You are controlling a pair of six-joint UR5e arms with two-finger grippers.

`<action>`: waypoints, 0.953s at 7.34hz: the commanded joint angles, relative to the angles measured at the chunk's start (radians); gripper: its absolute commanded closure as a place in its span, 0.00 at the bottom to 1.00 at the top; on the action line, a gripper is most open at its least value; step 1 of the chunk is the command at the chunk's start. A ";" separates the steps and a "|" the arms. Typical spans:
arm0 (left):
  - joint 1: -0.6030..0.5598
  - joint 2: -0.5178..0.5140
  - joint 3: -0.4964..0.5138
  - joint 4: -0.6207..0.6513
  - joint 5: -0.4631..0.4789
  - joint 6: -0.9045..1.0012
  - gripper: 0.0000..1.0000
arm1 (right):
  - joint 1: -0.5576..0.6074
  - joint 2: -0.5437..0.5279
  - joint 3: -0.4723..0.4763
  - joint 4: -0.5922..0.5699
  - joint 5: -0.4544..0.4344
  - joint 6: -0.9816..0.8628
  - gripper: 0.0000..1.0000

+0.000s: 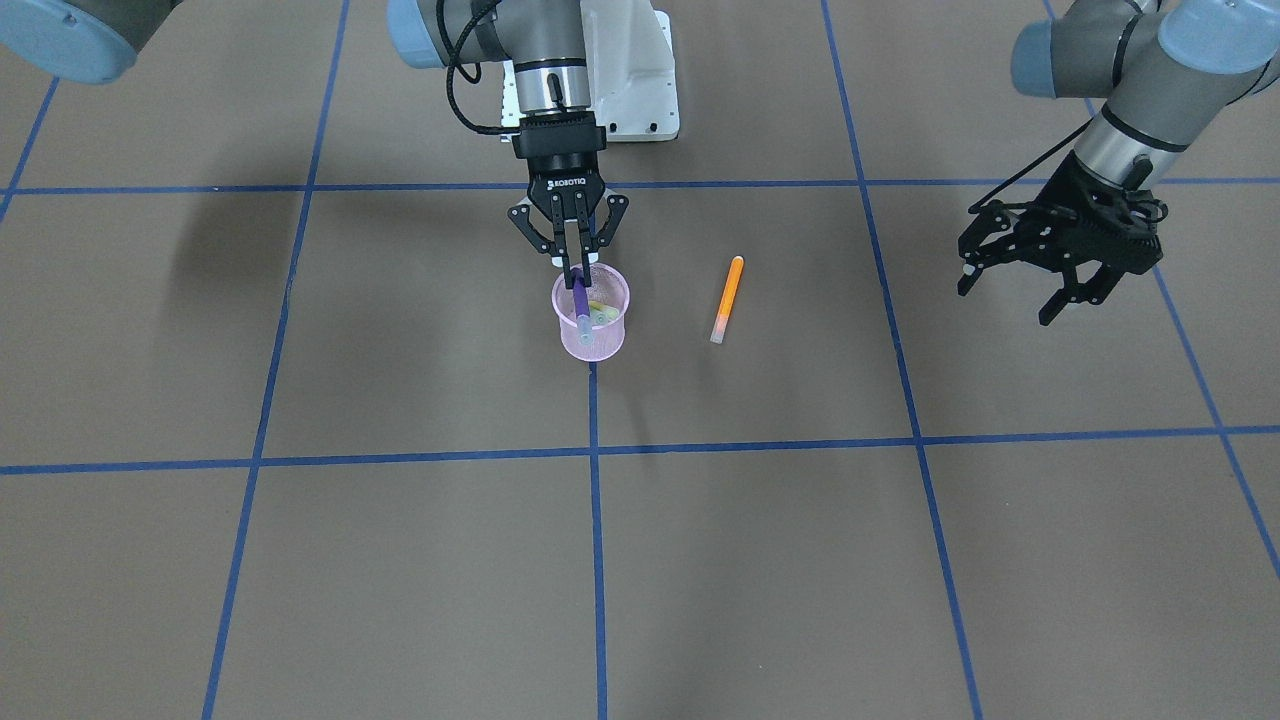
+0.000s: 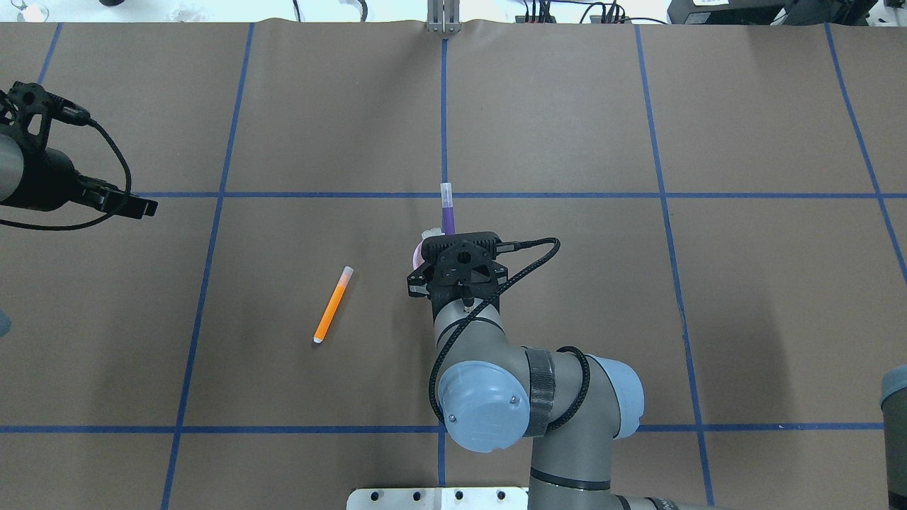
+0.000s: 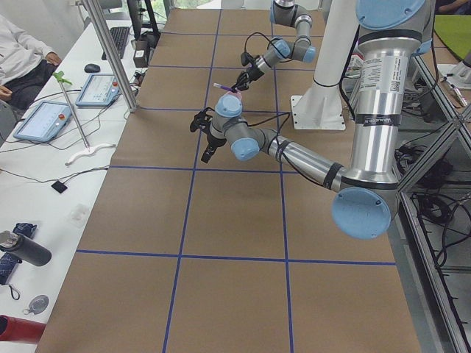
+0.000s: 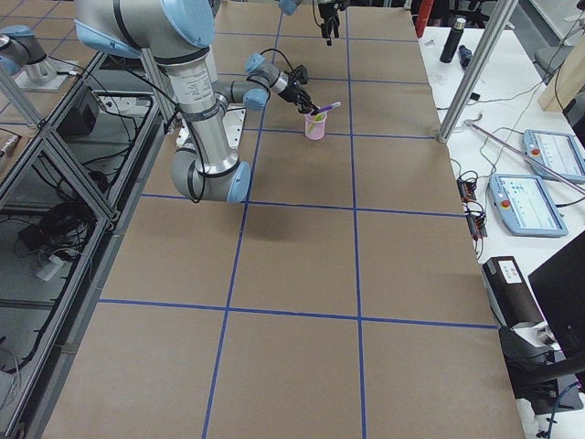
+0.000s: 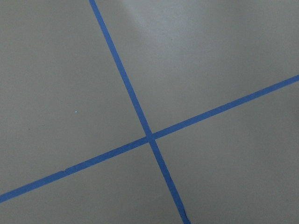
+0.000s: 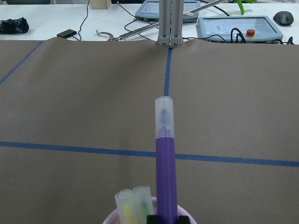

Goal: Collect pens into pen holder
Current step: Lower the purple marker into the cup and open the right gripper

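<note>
Downward, R claw point(image 1: 573, 272) on purple pen point(image 1: 581, 304)

My right pincer point(image 1: 573, 272) hangs straight over the pink cup point(image 1: 592, 342), clamped on the purple pen point(image 1: 580, 303), so the mouth is blocked from above. A yellow pen point(image 6: 126, 211) and a green pen point(image 6: 142, 205) crowd the cup beside it. The orange pen point(image 1: 728, 297) lies flat on bare desk point(image 1: 800, 560), apart from the cup, with room all round. My left pincer point(image 1: 1005, 298), fingers spread, hangs well apart beyond it
</note>
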 commanded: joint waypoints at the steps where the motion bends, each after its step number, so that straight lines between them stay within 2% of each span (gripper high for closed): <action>1: 0.002 0.000 0.000 0.000 0.000 0.000 0.00 | -0.008 -0.003 -0.010 0.000 -0.008 -0.001 1.00; 3: 0.002 0.000 0.000 0.000 0.000 0.000 0.00 | -0.008 0.000 -0.015 0.002 -0.008 0.000 0.79; 4: 0.002 -0.002 0.000 0.000 0.000 0.000 0.00 | -0.008 0.000 -0.015 0.002 -0.008 0.000 0.61; 5: 0.000 -0.002 0.000 0.000 0.000 0.000 0.00 | -0.008 -0.002 -0.015 0.002 -0.008 0.000 0.52; 7: 0.000 -0.002 -0.002 0.000 0.000 0.000 0.00 | -0.008 -0.003 -0.015 0.002 -0.008 0.000 0.51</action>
